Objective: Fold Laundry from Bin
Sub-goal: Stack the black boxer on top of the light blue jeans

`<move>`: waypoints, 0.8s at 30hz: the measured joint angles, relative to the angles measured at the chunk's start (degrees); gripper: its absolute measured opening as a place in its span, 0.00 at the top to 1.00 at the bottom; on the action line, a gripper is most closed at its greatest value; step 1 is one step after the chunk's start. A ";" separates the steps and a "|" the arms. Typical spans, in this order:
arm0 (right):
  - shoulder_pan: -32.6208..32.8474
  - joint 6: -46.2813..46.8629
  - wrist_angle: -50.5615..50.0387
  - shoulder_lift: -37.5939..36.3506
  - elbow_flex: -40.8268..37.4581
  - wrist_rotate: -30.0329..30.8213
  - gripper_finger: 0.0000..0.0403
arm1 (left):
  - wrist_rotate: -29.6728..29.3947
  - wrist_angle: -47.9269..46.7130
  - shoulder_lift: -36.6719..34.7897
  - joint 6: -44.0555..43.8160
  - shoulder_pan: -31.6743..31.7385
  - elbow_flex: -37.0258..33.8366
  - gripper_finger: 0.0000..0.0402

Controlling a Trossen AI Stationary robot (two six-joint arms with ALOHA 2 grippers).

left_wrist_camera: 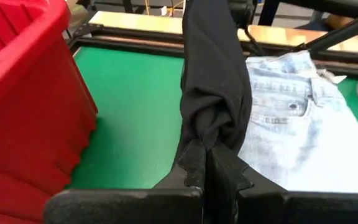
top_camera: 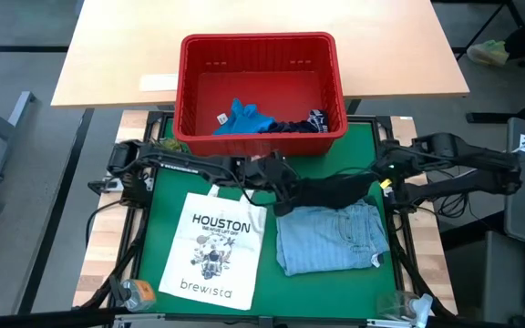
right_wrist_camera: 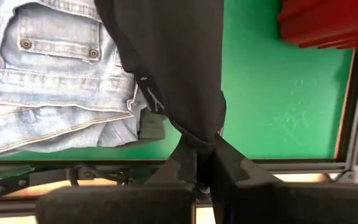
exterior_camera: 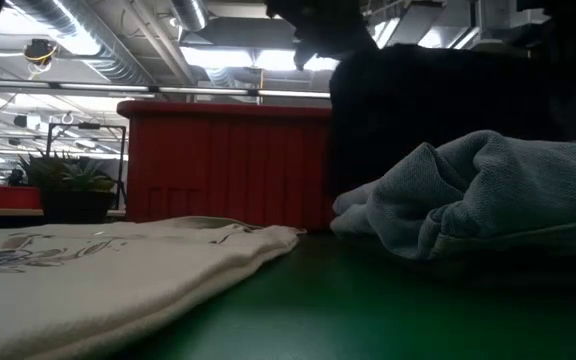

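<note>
A dark garment [top_camera: 331, 191] hangs stretched between my two grippers, above the green mat [top_camera: 244, 196] and over the far edge of a folded light blue denim piece [top_camera: 331, 237]. My left gripper [top_camera: 279, 178] is shut on its left end and my right gripper [top_camera: 386, 185] on its right end. The red bin [top_camera: 261, 82] stands at the mat's far edge. A bright blue garment [top_camera: 242, 117] and a dark navy one [top_camera: 301, 124] lie in it. In the low view the dark garment [exterior_camera: 448, 100] hangs in front of the bin [exterior_camera: 228, 160]. My left gripper pinches a bunched end of the dark garment [left_wrist_camera: 207, 146] between its two fingers, several gathered layers. The fingers slant down from the table's left. The cloth runs away from them toward the other gripper, lifted clear of the mat. My right gripper pinches the garment's other end, a gathered point of cloth [right_wrist_camera: 197, 140], between its two fingers. They come from above, pointing steeply down. The garment widens away from the fingers and hangs over the denim piece [right_wrist_camera: 55, 74].
A white printed tote bag [top_camera: 215, 246] lies flat on the mat's near left. A clear plastic thing [top_camera: 408, 305] sits at the near right corner, a small orange-lidded item [top_camera: 137, 292] at the near left. A wooden table [top_camera: 117, 55] stands behind the bin.
</note>
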 joint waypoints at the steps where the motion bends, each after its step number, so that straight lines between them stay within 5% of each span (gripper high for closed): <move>1: 0.00 0.22 0.09 -0.95 -0.55 -0.15 0.97 | -0.09 0.36 0.45 -0.02 -0.14 0.00 1.00; 24: 1.57 5.94 0.11 -4.89 -7.58 -13.55 0.97 | -3.84 1.49 3.30 -0.20 -8.56 0.02 1.00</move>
